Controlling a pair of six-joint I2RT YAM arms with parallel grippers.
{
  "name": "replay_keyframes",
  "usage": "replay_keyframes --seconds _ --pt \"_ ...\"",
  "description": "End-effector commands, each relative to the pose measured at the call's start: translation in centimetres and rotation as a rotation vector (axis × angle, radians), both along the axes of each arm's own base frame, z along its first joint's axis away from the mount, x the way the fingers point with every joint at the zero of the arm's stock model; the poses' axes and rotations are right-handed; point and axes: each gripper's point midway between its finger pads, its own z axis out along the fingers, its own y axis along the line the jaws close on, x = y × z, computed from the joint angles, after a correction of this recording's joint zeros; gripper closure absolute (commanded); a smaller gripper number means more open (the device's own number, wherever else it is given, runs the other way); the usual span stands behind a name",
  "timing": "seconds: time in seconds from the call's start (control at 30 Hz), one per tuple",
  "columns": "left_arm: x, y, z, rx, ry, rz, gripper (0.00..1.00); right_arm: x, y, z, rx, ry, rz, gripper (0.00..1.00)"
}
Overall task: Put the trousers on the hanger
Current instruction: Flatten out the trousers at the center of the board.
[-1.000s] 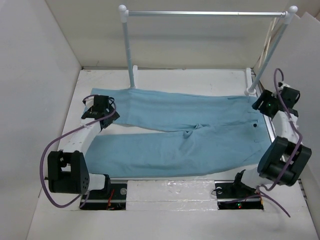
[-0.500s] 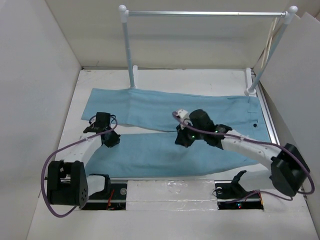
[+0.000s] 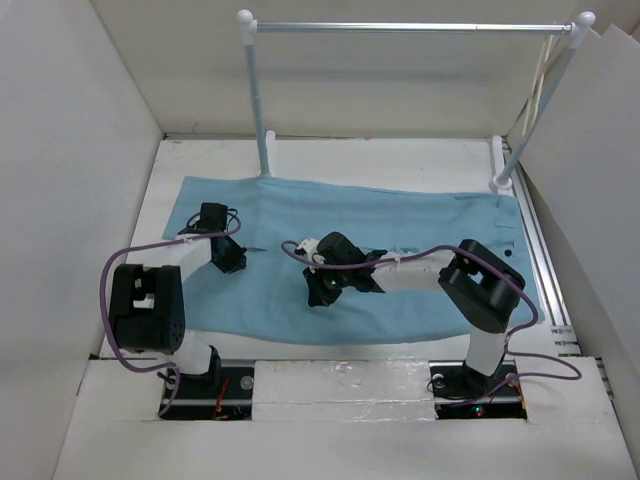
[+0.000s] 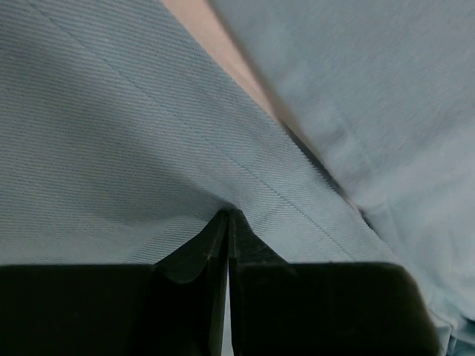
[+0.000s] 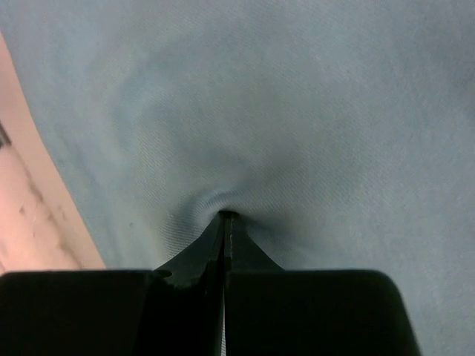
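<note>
The light blue trousers (image 3: 420, 215) lie flat across the table, waist to the right and both legs running left, side by side. My left gripper (image 3: 232, 265) is down on the legs near their left end, shut on a crease of the trousers (image 4: 111, 148) beside a seam. My right gripper (image 3: 318, 292) is down on the near leg at mid-length, shut on the cloth (image 5: 297, 111), which puckers around its tips. Thin cream strips of the hanger (image 3: 537, 88) show by the rail's right post; most of it is hidden.
A silver rail (image 3: 410, 27) on white posts (image 3: 252, 90) spans the back of the table. White walls close in left, right and behind. A metal strip (image 3: 547, 265) runs along the table's right edge. Bare table (image 3: 380, 152) lies between the trousers and the back wall.
The right arm swung from the trousers' waist to the middle of the near leg, and both grippers closed on the cloth. The gap between the legs has closed up.
</note>
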Motion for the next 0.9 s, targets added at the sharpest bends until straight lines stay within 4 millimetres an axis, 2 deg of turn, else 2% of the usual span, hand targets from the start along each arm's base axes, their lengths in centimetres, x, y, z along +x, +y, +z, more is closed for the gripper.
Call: replay_keyframes --seconds 0.0,0.03,0.07,0.1,0.2,0.23,0.3,0.33,0.37,0.4,0.43,0.47,0.5,0.53,0.57,0.6,0.63,0.67,0.7,0.73,0.77,0.83,0.87 --pt "0.9 2.2 -2.2 0.125 0.053 0.024 1.00 4.8 0.6 0.0 -0.010 -0.094 -0.085 1.00" --pt "1.2 2.3 -1.9 0.131 0.061 0.028 1.00 5.4 0.1 -0.2 -0.033 -0.094 -0.092 1.00" --pt "2.6 2.5 -1.0 0.143 0.040 0.035 1.00 6.0 0.6 0.5 -0.031 -0.108 -0.093 1.00" --pt "3.0 2.7 -0.5 0.152 0.031 0.040 1.00 6.7 0.6 0.9 -0.030 -0.116 -0.097 1.00" --pt "3.6 3.2 2.1 0.196 -0.018 0.038 1.00 7.0 1.0 2.2 -0.031 -0.128 -0.070 0.97" --pt "3.3 3.5 3.3 0.211 -0.045 0.036 0.97 6.4 1.2 3.5 -0.024 -0.146 -0.047 0.86" --pt "3.1 3.7 4.5 0.229 -0.081 0.006 0.75 5.5 1.1 4.6 -0.020 -0.159 -0.027 0.75" --pt "2.3 4.4 4.9 0.253 -0.064 0.000 0.63 5.2 0.8 5.0 -0.019 -0.160 -0.024 0.64" --pt "2.1 5.2 6.5 0.293 -0.098 0.019 0.57 4.4 0.6 6.4 -0.004 -0.169 -0.007 0.60" --pt "1.8 5.8 7.3 0.321 -0.108 0.029 0.52 4.0 0.2 7.0 0.005 -0.173 -0.001 0.56" --pt "0.9 6.3 7.9 0.343 -0.097 0.048 0.50 2.9 -0.4 6.8 -0.001 -0.169 0.020 0.48" --pt "0.4 7.1 9.4 0.374 -0.137 0.091 0.50 2.4 -0.7 8.3 0.031 -0.183 0.028 0.47" --pt "-0.6 8.2 9.8 0.381 -0.128 0.144 0.50 1.9 -1.1 8.7 0.040 -0.182 0.032 0.46" --pt "-1.0 8.9 10.3 0.372 -0.146 0.197 0.50 0.6 -1.8 8.1 0.034 -0.169 0.054 0.46" --pt "-1.9 9.1 10.3 0.316 -0.170 0.256 0.51 0.1 -2.0 8.6 0.056 -0.170 0.063 0.48" --pt "-2.5 9.6 10.0 0.283 -0.178 0.298 0.52 -0.7 -2.2 10.1 0.089 -0.195 0.075 0.55" --pt "-3.1 11.7 9.6 0.255 -0.186 0.401 0.52 -1.6 -2.5 10.2 0.090 -0.198 0.088 0.75" --pt "-4.3 11.9 8.2 0.206 -0.169 0.437 0.52 -2.4 -3.3 9.6 0.074 -0.194 0.091 0.84" --pt "-5.0 12.8 7.6 0.194 -0.155 0.482 0.51 -2.6 -3.9 10.9 0.098 -0.220 0.085 0.93" --pt "-5.9 14.4 6.9 0.187 -0.134 0.565 0.51 -3.2 -4.2 11.1 0.098 -0.228 0.094 1.00" --pt "-6.3 15.1 6.5 0.182 -0.109 0.603 0.50 -3.6 -5.0 10.6 0.087 -0.229 0.095 1.00" --pt "-7.3 16.1 6.1 0.154 -0.071 0.680 0.50 -4.0 -5.8 11.7 0.109 -0.259 0.101 1.00" --pt "-8.0 16.9 5.6 0.120 -0.055 0.741 0.50 -4.3 -6.4 11.5 0.092 -0.262 0.110 0.97"
